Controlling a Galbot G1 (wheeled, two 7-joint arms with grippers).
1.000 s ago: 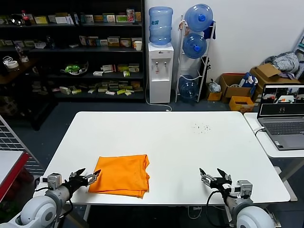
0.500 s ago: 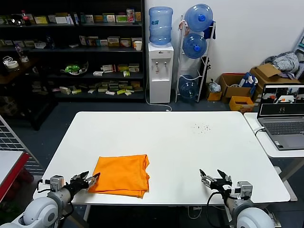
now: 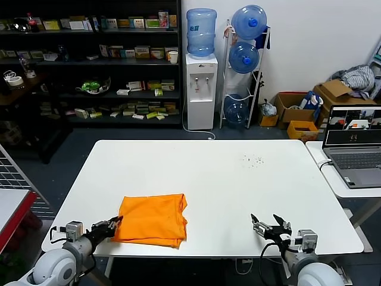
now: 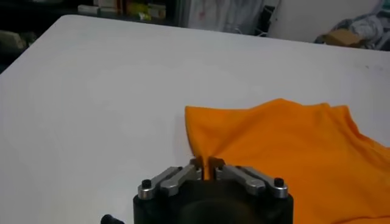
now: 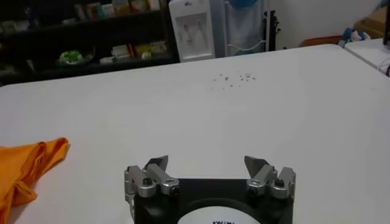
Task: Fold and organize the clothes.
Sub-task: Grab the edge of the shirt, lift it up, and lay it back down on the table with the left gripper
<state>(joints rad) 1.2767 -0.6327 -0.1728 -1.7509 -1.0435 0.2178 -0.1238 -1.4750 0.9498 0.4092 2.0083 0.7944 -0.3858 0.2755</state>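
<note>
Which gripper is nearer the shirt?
Left. The left gripper pinches the shirt at the middle of its left edge; the right gripper hangs open, well off to the shirt's right.

1. The folded short-sleeved cotton T-shirt (image 3: 152,220) is plain bright orange; no print shows.
2. The flat rectangular table (image 3: 208,179) is white, with small dark specks near its far right.
3. The left gripper (image 4: 207,170) has black and silver parts.
4. The right gripper (image 5: 209,165) is likewise black and silver.
5. The round water bottles (image 3: 201,31) are translucent blue.

Matt orange cloth T-shirt (image 3: 152,220); smooth white table (image 3: 238,179); metal jaws.
</note>
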